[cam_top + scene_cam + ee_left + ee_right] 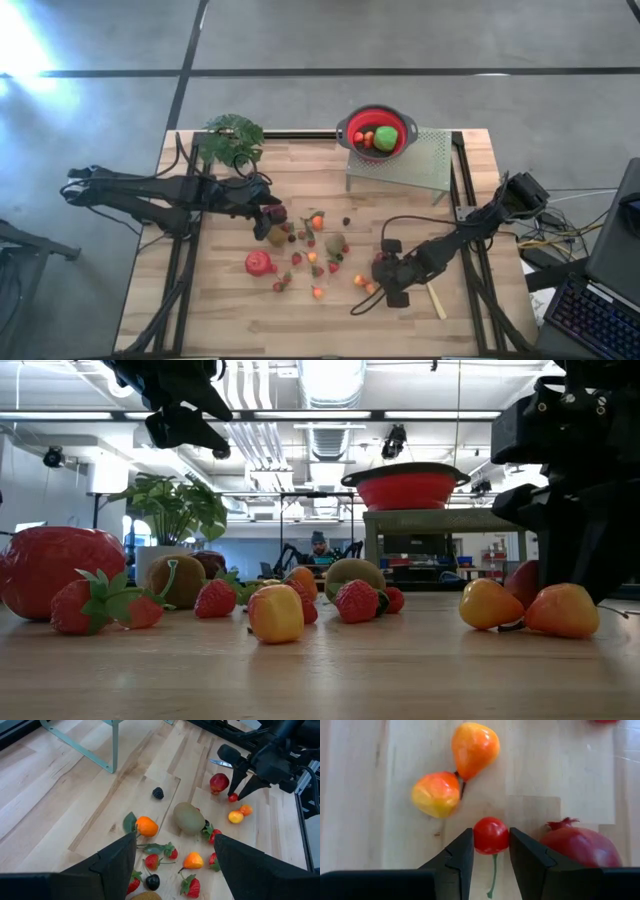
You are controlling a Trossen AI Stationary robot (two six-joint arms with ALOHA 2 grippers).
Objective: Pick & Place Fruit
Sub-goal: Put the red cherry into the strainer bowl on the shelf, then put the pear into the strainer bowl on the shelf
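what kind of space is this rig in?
Likely a robotics lab or workshop: exposed ceiling ducts, another robot arm on a far bench, a backlit computer keyboard beside the light wooden table.

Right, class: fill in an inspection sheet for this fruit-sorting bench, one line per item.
Surface: pale wooden table, fruit scattered mid-table.
Job's things: red cherry between the right gripper's fingers; two yellow-orange fruits and a pomegranate beside it; kiwi, blackberry, strawberries; green and orange fruit already in the red colander on the green rack.
Clutter: potted plant; pale-handled knife.
Grippers: right gripper closed on the cherry at the table; left gripper open above the fruit.
Cables: black cable looping along the right arm.
Surroundings: person far behind the table; keyboard.
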